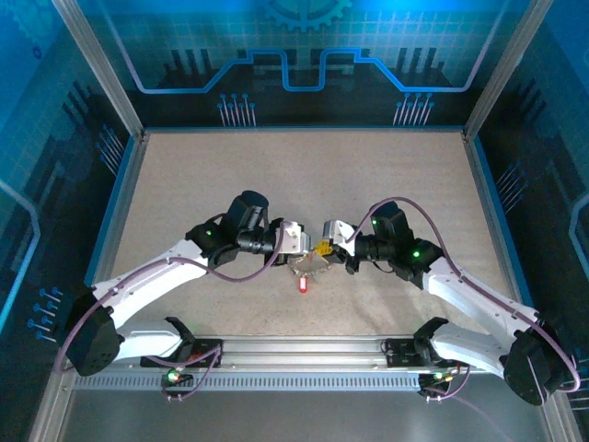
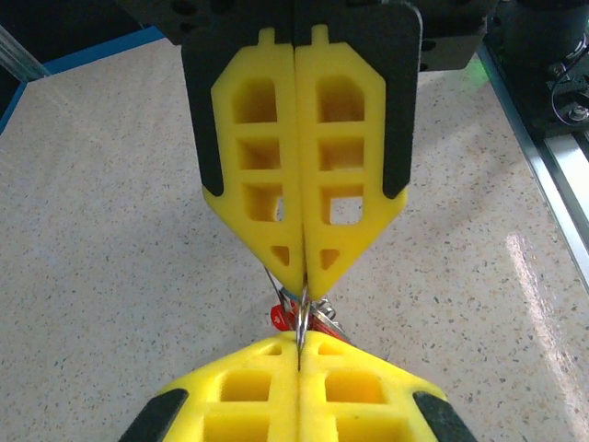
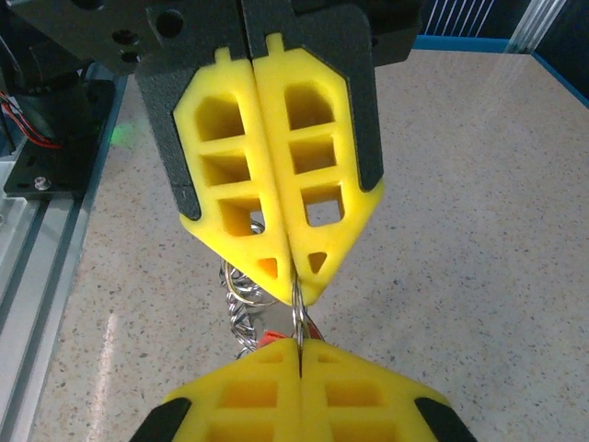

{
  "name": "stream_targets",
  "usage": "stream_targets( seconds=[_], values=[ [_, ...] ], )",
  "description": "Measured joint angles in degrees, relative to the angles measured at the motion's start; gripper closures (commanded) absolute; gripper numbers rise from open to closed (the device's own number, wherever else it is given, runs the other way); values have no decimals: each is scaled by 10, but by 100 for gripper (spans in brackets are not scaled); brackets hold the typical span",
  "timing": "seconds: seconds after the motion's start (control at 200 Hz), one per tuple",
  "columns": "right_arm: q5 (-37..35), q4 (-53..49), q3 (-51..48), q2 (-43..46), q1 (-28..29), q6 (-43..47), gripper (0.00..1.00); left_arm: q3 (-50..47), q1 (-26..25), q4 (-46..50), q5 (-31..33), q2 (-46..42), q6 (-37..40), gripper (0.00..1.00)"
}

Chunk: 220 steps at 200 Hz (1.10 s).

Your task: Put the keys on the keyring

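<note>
On my left, a blue-lit wall (image 1: 46, 138) printed with circuit lines rises behind an aluminium post (image 1: 97, 69). The desk (image 1: 276, 175) is speckled beige and glossy, with a ribbed metal rail (image 1: 304, 354) along its near edge. My left end effector (image 1: 313, 250) sits over the middle of the desk, clamped shut on a thin silver loop of the keyring (image 2: 301, 318), which shows edge-on. More of the keyring hangs below as a chain. A red key tag is just nearer than the ring; I cannot tell whether it dangles or lies flat. My right end effector (image 1: 326, 245) meets the left one tip to tip, closed on the same loop. Beyond it, the right wall (image 1: 552, 138) glows the same blue.
</note>
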<state>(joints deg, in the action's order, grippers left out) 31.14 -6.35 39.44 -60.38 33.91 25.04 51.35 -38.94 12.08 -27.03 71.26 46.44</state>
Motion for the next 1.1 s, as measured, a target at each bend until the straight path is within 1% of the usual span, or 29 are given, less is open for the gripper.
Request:
stream_targets(
  seconds=[0.47,0.89,1.006,1.101],
  values=[
    [9,14,1,-19,-12,-9,100,-30,17,-65,-33,-16,-44,100],
    [32,13,4,-20,-21,-33,100,-34,21,-82,-74,-16,-43,100],
    [39,13,4,-19,-30,-41,87,-34,22,-81,-77,-16,-39,100],
    [38,14,4,-16,-34,-43,84,-34,23,-82,-78,-16,-40,100]
  ],
)
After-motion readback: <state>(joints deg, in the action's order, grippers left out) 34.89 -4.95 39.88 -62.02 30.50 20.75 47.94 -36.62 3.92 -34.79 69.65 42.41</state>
